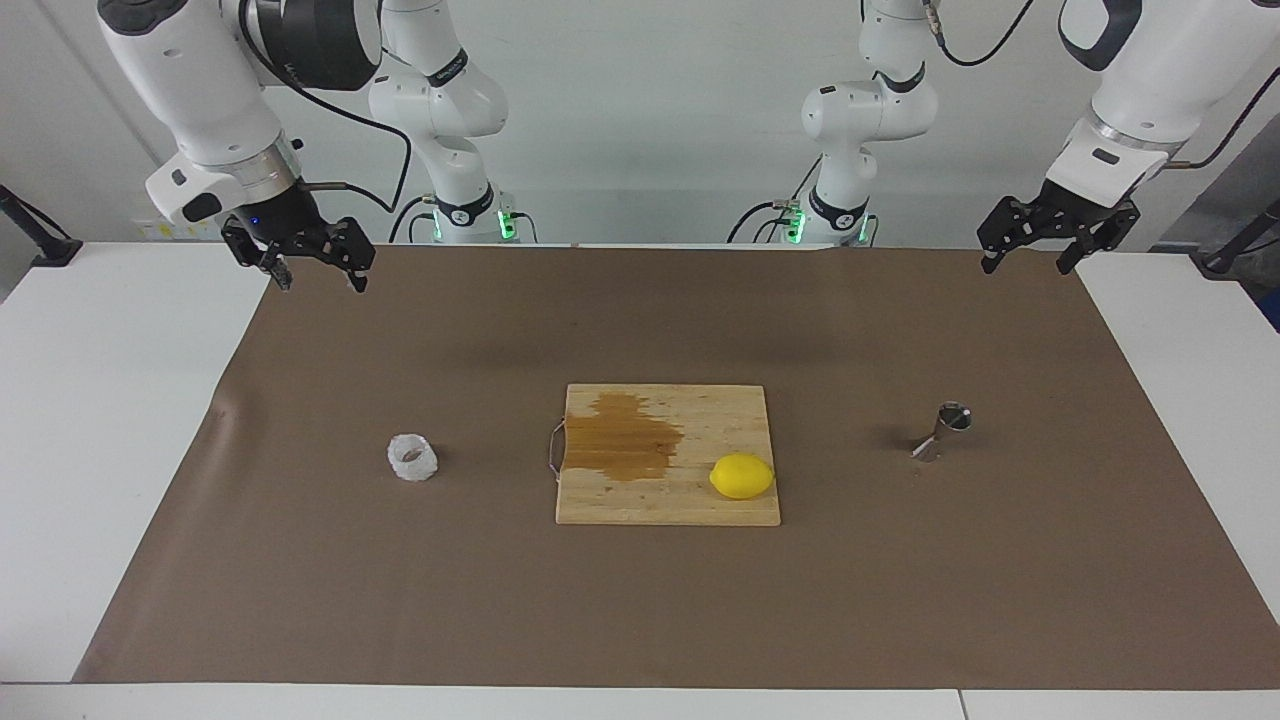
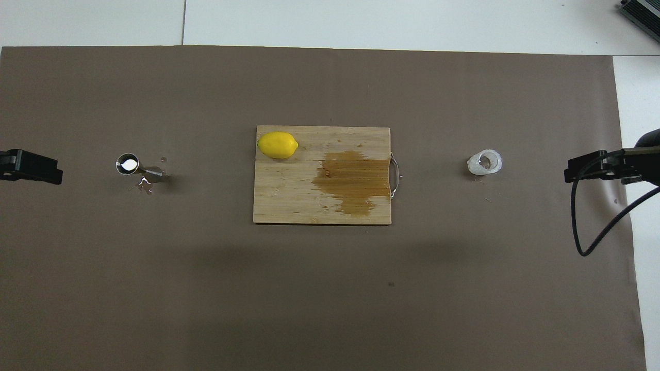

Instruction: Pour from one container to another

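The right gripper (image 1: 312, 262) is held raised with fingers apart over the middle of the mat's edge at the right arm's end; the crinkled cup (image 1: 412, 457) is seen well apart from it, toward mid-table. The left gripper (image 1: 1040, 240), likewise spread, is held over the middle of the matching edge at the left arm's end, the steel jigger (image 1: 945, 431) standing well clear, beside the cutting board (image 1: 668, 500) and lemon (image 1: 742, 476).

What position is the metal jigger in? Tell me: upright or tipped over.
Upright. The jigger stands on its lower cone on the brown mat, and the overhead view shows its round open mouth facing up.

Brown-papered table (image 1: 640, 620) — crinkled cup (image 1: 412, 457), cutting board (image 1: 668, 500), steel jigger (image 1: 945, 430).
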`<move>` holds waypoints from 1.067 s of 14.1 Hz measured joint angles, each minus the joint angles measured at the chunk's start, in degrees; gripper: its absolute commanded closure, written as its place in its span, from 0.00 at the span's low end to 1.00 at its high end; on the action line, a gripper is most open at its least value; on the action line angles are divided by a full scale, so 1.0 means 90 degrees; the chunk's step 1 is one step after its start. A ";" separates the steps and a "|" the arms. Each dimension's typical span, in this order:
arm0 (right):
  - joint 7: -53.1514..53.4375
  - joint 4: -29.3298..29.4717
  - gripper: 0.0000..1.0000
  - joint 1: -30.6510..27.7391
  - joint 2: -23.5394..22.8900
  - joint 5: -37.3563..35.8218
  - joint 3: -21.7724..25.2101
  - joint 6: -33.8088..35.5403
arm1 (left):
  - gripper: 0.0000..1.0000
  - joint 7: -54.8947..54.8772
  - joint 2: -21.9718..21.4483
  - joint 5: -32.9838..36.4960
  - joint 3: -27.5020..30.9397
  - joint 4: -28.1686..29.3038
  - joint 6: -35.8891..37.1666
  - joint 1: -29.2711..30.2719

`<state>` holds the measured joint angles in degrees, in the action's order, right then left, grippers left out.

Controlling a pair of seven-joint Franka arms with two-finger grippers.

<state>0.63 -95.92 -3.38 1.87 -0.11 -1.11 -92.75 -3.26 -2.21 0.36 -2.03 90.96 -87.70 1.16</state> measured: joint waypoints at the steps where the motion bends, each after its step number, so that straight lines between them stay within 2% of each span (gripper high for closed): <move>1: 0.0000 0.0000 0.00 0.0000 0.0000 0.0000 0.0000 0.0000 | 0.00 0.0000 0.0000 0.0000 0.0002 0.0000 0.0000 0.0000; 13: 0.0000 0.0000 0.00 0.0000 0.0000 0.0000 0.0000 0.0000 | 0.00 -0.0002 -0.0039 -0.0108 -0.0004 0.0152 -0.0083 -0.0026; 15: 0.0000 0.0000 0.00 0.0000 0.0000 0.0000 0.0000 0.0000 | 0.00 0.0007 -0.0112 -0.0111 0.0010 0.0345 -0.0085 -0.0019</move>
<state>0.63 -95.92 -3.38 1.87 -0.11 -1.11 -92.75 -3.20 -3.22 -0.64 -1.95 94.07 -88.47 0.98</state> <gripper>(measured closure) 0.000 0.000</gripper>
